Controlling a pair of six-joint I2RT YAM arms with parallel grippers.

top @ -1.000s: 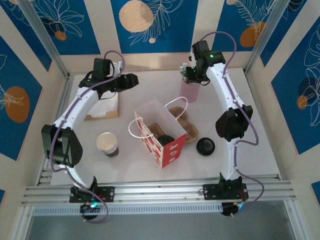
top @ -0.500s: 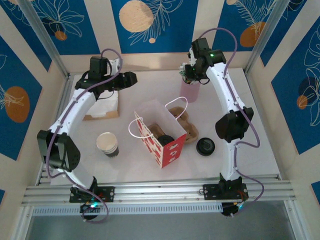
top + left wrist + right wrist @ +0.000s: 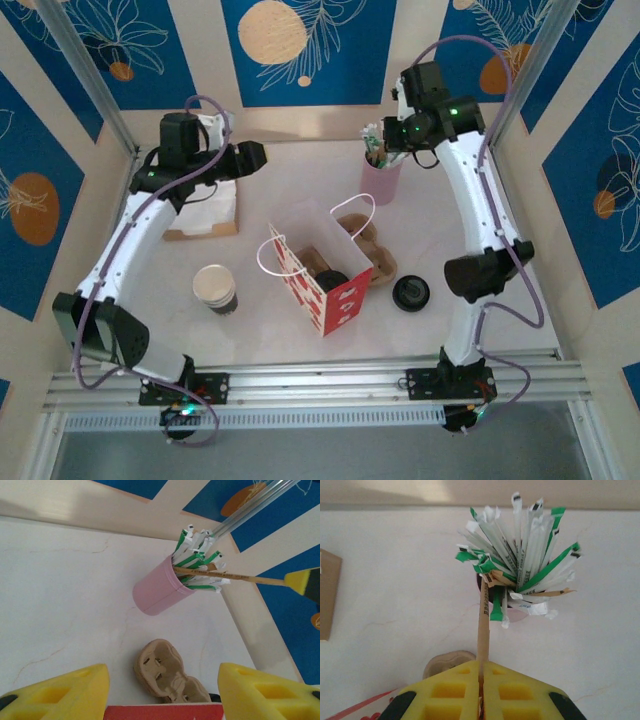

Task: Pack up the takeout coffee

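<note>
- While the right hand (image 3: 384, 142) hung over the far right of the bench (image 3: 300, 345), just above the pink cup (image 3: 381, 182), its jaws were pressed together on a thin brown stick (image 3: 483, 625).
- From the right wrist camera, that stick ran from between the two yellow fingers (image 3: 455, 690) up into the bunch of green-and-white wrapped sticks (image 3: 530, 560) standing in the cup.
- From the left wrist camera, the same stick stretched sideways from the cup's mouth to a yellow-and-black fingertip (image 3: 302, 580) at the right edge of the view.
- The left hand (image 3: 252, 157) was held at the far left, beside a white stack (image 3: 215, 205) on a brown board (image 3: 190, 234). Its jaws stood partly apart with nothing between them.
- The takeout coffee (image 3: 214, 288) stood upright on the bench at the near left. It was uncovered, white inside with a dark band low on its side, and well apart from both hands.
- To its right, a red-and-white bag (image 3: 338, 300) stood open in the middle of the bench. Something dark and round lay inside it, though what it was could not be told.
- A brown cardboard cup carrier (image 3: 375, 250) lay against the bag's right side.
- A flat black lid (image 3: 411, 292) lay on the bench just right of the carrier.
</note>
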